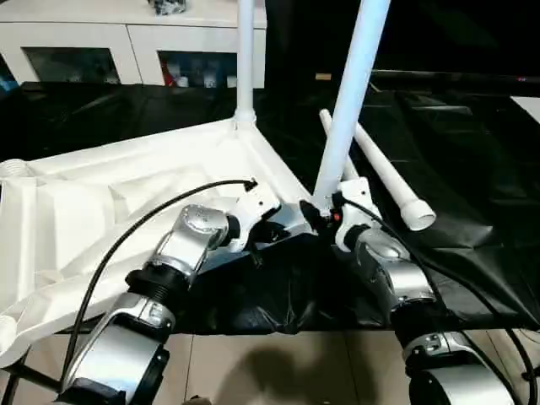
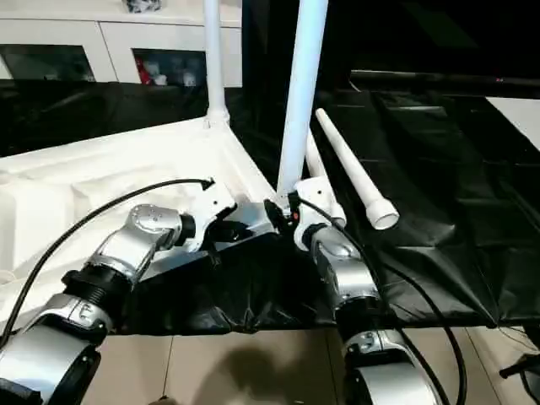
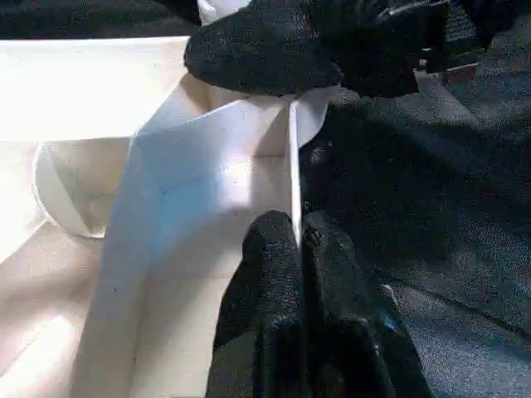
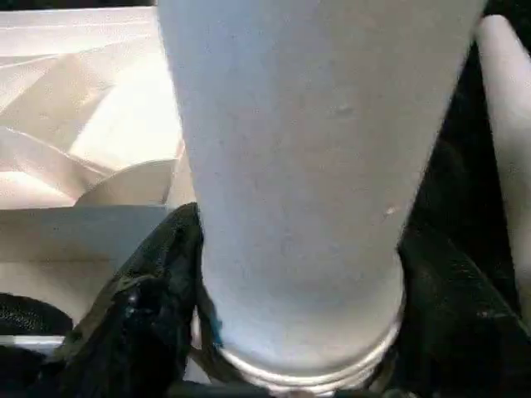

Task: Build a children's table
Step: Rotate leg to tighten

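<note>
Left hand [image 3: 299,249] pinches the white ribbed plastic tabletop [image 1: 126,181] rim – right hand [image 1: 325,215] grips the long tapered white tube leg [image 1: 350,93] at the corner, beside open black surface [image 1: 472,152].

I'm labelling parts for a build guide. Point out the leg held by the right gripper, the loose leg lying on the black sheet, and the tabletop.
held leg [image 1: 350,93], left eye view, mid shaft
loose leg [image 1: 384,173], left eye view, mid shaft
tabletop [image 1: 126,181], left eye view, ribbed underside

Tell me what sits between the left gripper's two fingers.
The left gripper is pinched on the thin upright side wall of the tabletop, near the corner where the right gripper holds a leg; the left wrist view shows it.
</note>
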Tool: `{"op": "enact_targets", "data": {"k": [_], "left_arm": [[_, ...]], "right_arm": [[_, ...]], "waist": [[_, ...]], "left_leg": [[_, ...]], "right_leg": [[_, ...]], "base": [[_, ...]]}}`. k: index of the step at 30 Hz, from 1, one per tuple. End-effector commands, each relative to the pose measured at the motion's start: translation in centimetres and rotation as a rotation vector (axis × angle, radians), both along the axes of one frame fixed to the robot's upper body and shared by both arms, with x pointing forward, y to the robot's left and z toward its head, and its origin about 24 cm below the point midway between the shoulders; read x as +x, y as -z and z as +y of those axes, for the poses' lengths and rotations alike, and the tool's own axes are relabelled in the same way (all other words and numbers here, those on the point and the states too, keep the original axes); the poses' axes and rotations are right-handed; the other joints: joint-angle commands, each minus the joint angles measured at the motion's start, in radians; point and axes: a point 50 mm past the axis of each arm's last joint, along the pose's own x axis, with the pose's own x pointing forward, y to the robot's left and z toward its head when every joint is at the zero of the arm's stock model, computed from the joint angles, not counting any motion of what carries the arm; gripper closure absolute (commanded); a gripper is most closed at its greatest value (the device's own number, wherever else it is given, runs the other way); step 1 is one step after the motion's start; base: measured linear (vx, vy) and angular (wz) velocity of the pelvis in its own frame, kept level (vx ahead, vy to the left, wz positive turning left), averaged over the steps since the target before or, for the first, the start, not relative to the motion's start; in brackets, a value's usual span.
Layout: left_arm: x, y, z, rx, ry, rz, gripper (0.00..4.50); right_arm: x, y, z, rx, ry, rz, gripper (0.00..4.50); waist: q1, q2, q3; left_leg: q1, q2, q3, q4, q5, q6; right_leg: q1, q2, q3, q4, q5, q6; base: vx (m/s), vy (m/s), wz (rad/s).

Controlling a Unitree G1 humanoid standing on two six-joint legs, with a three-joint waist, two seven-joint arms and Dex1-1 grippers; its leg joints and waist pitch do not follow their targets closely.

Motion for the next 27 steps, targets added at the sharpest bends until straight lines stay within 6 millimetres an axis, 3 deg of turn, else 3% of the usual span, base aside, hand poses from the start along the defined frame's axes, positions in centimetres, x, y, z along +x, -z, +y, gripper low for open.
{"op": "enact_targets", "data": {"k": [1, 2, 6, 9, 14, 15, 16, 19, 20, 27], "left_arm": [[-0.7, -0.8, -3.0, -0.068, 0.153, -0.016, 4.5], [-0.7, -0.8, -2.7, -0.071, 0.163, -0.016, 4.5], [-0.9, -1.3, -1.7, -0.097, 0.216, -0.012, 4.5], [-1.3, -1.5, -0.8, -0.103, 0.278, 0.005, 4.5], [-1.8, -1.6, 0.4, -0.083, 0.347, 0.035, 4.5], [-2.1, -1.4, 1.1, -0.059, 0.388, 0.048, 4.5], [-2.2, -1.4, 1.4, -0.049, 0.405, 0.055, 4.5], [-2.3, -1.4, 1.8, -0.034, 0.433, 0.07, 4.5], [-2.4, -1.3, 1.9, -0.025, 0.447, 0.076, 4.5], [-2.4, -1.4, 2.0, -0.023, 0.461, 0.083, 4.5]], "right_arm": [[-0.7, -0.5, 3.5, -0.005, -0.226, -0.021, 1.01], [-0.7, -0.6, 3.3, -0.018, -0.254, -0.031, 0.71], [-1.4, -0.9, 1.7, -0.076, -0.414, -0.051, 0.71], [-2.4, -0.9, 0.4, -0.116, -0.57, -0.043, 0.71], [-3.7, -1.0, -1.2, -0.132, -0.732, 0.004, 0.85], [-4.2, -1.3, -1.8, -0.131, -0.795, 0.03, 0.95], [-4.3, -1.5, -2.0, -0.13, -0.82, 0.04, 0.95], [-4.7, -1.8, -2.2, -0.126, -0.862, 0.059, 1.2], [-4.9, -1.8, -2.3, -0.13, -0.883, 0.072, 1.39], [-5.0, -1.3, -2.3, -0.114, -0.887, 0.111, 1.77]], "waist": [[0.002, 0.008, -0.06], [0.001, 0.007, -0.063], [0.005, 0.008, -0.067], [0.015, 0.004, -0.064], [0.024, 0.006, -0.06], [0.022, -0.004, -0.059], [0.025, 0.0, -0.06], [0.026, 0.0, -0.061], [0.025, -0.005, -0.06], [0.027, -0.004, -0.062]], "left_leg": [[0.0, 0.027, -0.007, -0.066, -0.169, 0.034], [-0.004, 0.026, -0.006, -0.062, -0.134, 0.047], [-0.006, 0.025, -0.005, -0.056, -0.078, 0.09], [-0.006, 0.028, -0.002, -0.055, -0.087, 0.113], [-0.002, 0.034, -0.002, -0.058, -0.131, 0.097], [-0.002, 0.033, -0.001, -0.059, -0.134, 0.097], [-0.002, 0.033, -0.002, -0.058, -0.129, 0.098], [-0.003, 0.034, -0.002, -0.058, -0.118, 0.098], [-0.003, 0.032, -0.001, -0.057, -0.119, 0.096], [-0.006, 0.03, -0.001, -0.055, -0.099, 0.089]], "right_leg": [[0.053, -0.086, 0.062, -0.086, -0.1, -0.209], [0.057, -0.086, 0.063, -0.08, -0.052, -0.217], [0.061, -0.085, 0.061, -0.069, 0.053, -0.238], [0.06, -0.084, 0.06, -0.069, 0.058, -0.245], [0.054, -0.084, 0.059, -0.077, -0.038, -0.232], [0.055, -0.081, 0.058, -0.08, -0.052, -0.228], [0.055, -0.083, 0.059, -0.077, -0.062, -0.222], [0.054, -0.083, 0.059, -0.077, -0.06, -0.22], [0.054, -0.084, 0.059, -0.077, -0.075, -0.215], [0.053, -0.085, 0.059, -0.076, -0.068, -0.211]], "base": [[0.0, 0.0, 0.0], [0.0, 0.0, 0.0], [0.0, 0.0, 0.0], [0.0, 0.0, 0.0], [0.0, 0.0, 0.0], [0.0, 0.0, 0.0], [0.0, 0.0, 0.0], [0.0, 0.0, 0.0], [0.0, 0.0, 0.0], [0.0, 0.0, 0.0]]}}
